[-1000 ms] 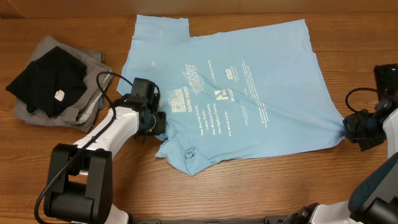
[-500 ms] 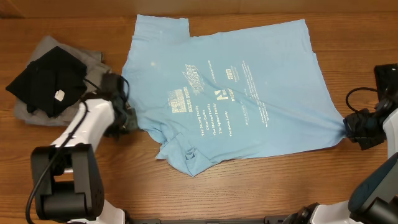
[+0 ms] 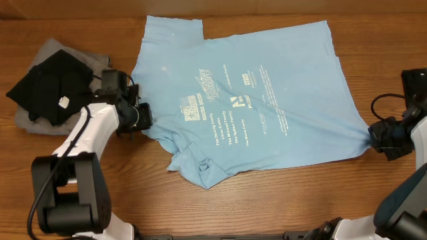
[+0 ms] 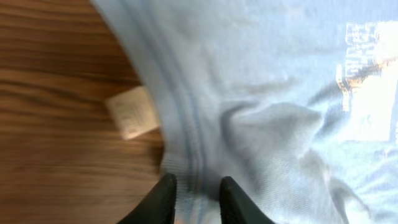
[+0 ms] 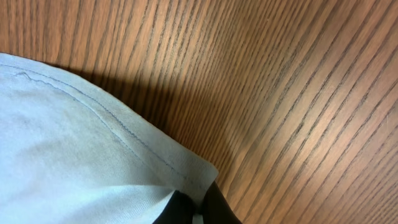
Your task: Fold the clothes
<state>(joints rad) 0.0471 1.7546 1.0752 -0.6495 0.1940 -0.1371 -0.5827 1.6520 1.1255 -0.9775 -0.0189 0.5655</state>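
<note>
Looking down from the overhead cam, the sky-blue T-shirt (image 3: 287, 80) is spread mostly flat across the middle of the wooden tabletop (image 3: 67, 20), print side up. The white lettering (image 3: 227, 113) runs down the centre. The near left part of the shirt is a bit rumpled, with a small bunched-up lump (image 3: 203, 167) by the lower edge.

The left pincer (image 3: 142, 117) sits right at the shirt's left edge. In its wrist cam the two black fingers (image 4: 163, 196) are parted a little, with the ribbed blue hem running through the gap between them. So it looks released rather than clamped, and the cloth there isn't squeezed. A small white tag (image 4: 132, 112) pokes out from under that edge onto the bare wood, just beside the hem.

The right pincer (image 3: 377, 137) is over on the far right, clenched on the shirt's corner. The fabric gets drawn out to a point there, and the right wrist cam shows the stitched hem tucked in between the closed fingertips.

Off to the left, near the left arm, there's a pile of the other clothes (image 3: 40, 117), a black piece (image 3: 47, 83) lying on top of grey ones, apart from the T-shirt.
</note>
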